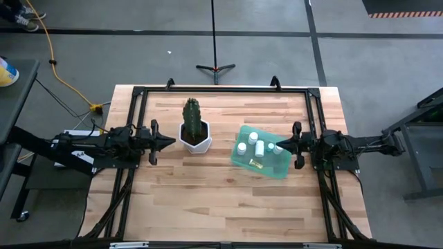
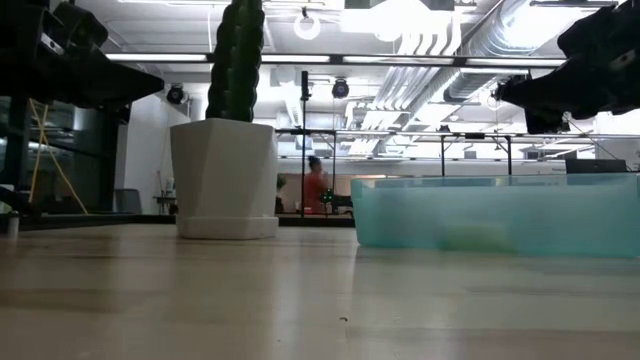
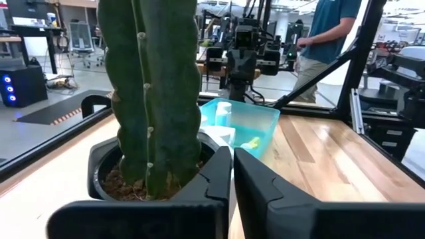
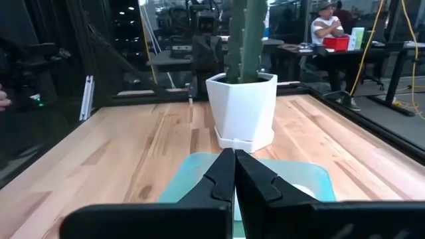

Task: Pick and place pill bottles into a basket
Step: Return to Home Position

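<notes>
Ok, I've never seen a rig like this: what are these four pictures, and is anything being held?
It is a robot with two dark arms at a wooden table. One picture looks straight down, one looks level across the tabletop, two come from cameras on the wrists. On the table stand a white pot with a cactus and a teal basket holding several white pill bottles. The left gripper is beside the pot, the right gripper by the basket; the left is slightly open, the right is shut, and both hold nothing.

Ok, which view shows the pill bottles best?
High view: it looks straight down into the translucent teal plastic tray on the small white cylindrical pill bottles. Left wrist glimpses some; low shows only a blur; right wrist, barely any.
</notes>
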`<state>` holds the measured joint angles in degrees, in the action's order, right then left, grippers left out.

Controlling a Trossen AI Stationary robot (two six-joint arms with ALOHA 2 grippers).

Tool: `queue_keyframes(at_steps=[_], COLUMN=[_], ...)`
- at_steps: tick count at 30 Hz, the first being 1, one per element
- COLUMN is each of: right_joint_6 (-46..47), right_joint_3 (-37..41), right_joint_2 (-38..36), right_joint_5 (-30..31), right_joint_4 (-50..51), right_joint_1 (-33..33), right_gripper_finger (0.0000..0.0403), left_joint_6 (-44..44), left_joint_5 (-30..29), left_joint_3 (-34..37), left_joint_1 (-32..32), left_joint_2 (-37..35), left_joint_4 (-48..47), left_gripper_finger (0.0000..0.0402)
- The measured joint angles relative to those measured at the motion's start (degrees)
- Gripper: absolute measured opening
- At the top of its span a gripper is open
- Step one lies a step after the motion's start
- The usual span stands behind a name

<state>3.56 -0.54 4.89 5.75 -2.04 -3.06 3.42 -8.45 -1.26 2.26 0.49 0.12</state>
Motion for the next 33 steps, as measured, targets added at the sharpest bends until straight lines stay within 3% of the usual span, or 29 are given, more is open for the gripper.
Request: queue_keyframes(at_steps=[33], right_joint_6=[0.4], right_joint_3=[0.0], right_joint_2=[0.0], right_joint_5=[-0.2], right_joint_4=[0.1], right_joint_1=[0.2], right_gripper_finger=[0.0001], left_joint_6=[-0.1], left_joint_5=[0.0], left_joint_3=[0.0], left_joint_1=[0.0], left_joint_2=[0.0], left_joint_4=[0.0], left_gripper_finger=[0.0065])
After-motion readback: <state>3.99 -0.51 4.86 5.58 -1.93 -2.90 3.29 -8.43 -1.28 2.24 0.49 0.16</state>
